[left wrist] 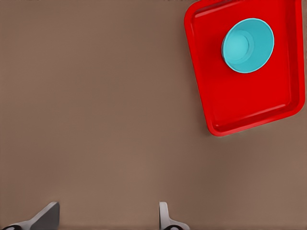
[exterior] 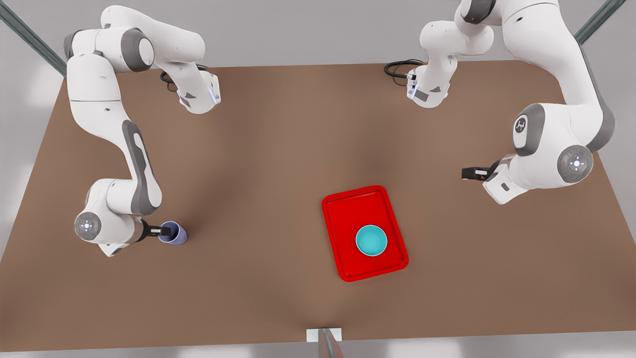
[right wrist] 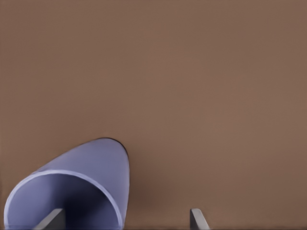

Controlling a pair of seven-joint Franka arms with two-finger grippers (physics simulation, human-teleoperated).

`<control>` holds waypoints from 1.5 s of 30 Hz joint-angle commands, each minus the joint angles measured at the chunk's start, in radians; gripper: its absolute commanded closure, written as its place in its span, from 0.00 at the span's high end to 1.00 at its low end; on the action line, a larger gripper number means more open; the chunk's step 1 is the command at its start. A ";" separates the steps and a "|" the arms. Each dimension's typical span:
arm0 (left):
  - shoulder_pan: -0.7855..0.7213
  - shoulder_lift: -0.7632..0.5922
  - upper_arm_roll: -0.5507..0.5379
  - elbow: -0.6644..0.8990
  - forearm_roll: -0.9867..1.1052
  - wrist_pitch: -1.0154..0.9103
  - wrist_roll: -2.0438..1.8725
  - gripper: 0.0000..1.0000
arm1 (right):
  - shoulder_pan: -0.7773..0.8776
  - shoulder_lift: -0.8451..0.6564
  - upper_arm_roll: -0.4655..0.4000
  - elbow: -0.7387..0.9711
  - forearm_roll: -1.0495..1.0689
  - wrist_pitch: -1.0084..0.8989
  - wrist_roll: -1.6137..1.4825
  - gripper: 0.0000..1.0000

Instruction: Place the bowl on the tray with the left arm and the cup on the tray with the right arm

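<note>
In both wrist views the fingers were cut off at the frame edge, so just their tips showed. In the front view the left end effector (exterior: 466,173) appeared as a short dark stub jutting from its white wrist, its fingers hard to separate there. The right end effector (exterior: 166,231) was partly masked by the cup (exterior: 174,233), and whether its fingers touched the cup wall could not be made out.

The cup was a pale lavender tumbler, tapered and handleless. In the right wrist view it (right wrist: 72,191) looked tilted, its open mouth toward the camera, one fingertip (right wrist: 50,219) inside the rim and the other (right wrist: 197,219) outside on the bare counter (right wrist: 192,86). The fingers stood spread wide, straddling one wall of the cup without clamping it.

The bowl (exterior: 371,240) was a plain round teal dish, wide and low, sitting upright on the flat bright red tray (exterior: 348,209) with its raised rim and rounded corners. It lay toward the tray's end nearer the front view's bottom.

The left end effector (left wrist: 108,218) was released, fingers apart and empty over bare counter, with the tray (left wrist: 230,105) and bowl (left wrist: 248,45) well apart from it, ahead and off to one side. The cup sat at the right end effector's fingertips, far from the tray.
</note>
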 commanded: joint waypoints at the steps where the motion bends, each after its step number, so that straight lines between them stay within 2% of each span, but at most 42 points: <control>1: 0.001 0.000 0.000 0.000 -0.001 0.002 0.000 1.00 | 0.001 -0.001 0.000 -0.007 0.000 0.002 0.000 0.82; 3: 0.000 0.005 0.000 0.001 -0.001 0.002 0.000 1.00 | 0.005 0.005 0.000 -0.013 0.000 0.004 0.000 0.59; 5: 0.000 0.006 0.000 0.001 -0.002 0.003 0.000 1.00 | 0.005 0.012 0.002 -0.013 0.000 0.009 0.000 0.49; 6: 0.000 0.006 0.000 0.000 -0.004 0.003 0.000 1.00 | 0.005 0.020 0.002 -0.013 0.000 0.015 0.000 0.36; 9: 0.000 0.009 0.000 0.001 -0.005 0.003 0.000 1.00 | 0.003 0.023 0.003 -0.011 0.003 0.015 0.002 0.21; 24: 0.001 0.022 0.000 0.001 -0.005 0.005 0.000 1.00 | 0.005 0.017 0.006 0.001 0.003 0.036 0.000 0.21; 28: 0.001 0.025 0.000 0.001 -0.005 0.006 0.000 1.00 | 0.006 -0.005 0.054 0.016 0.037 0.022 0.066 0.21; 31: 0.001 0.026 0.000 0.001 -0.004 0.006 0.000 1.00 | 0.005 -0.020 0.129 0.027 0.037 0.021 0.169 0.21; 33: 0.001 0.026 0.000 0.001 -0.004 0.011 0.000 1.00 | 0.020 -0.020 0.146 0.046 0.035 0.022 0.282 0.21; 34: 0.001 0.026 0.000 0.001 -0.004 0.011 0.000 1.00 | 0.020 -0.017 0.187 0.070 0.029 0.025 0.305 0.21; 40: 0.001 0.025 0.000 0.003 -0.004 0.011 0.000 1.00 | 0.244 -0.005 0.189 0.196 0.032 0.019 0.327 0.21; 45: 0.001 0.028 0.000 0.003 -0.004 0.011 -0.002 1.00 | 0.391 0.045 0.196 0.394 0.038 -0.097 0.408 0.21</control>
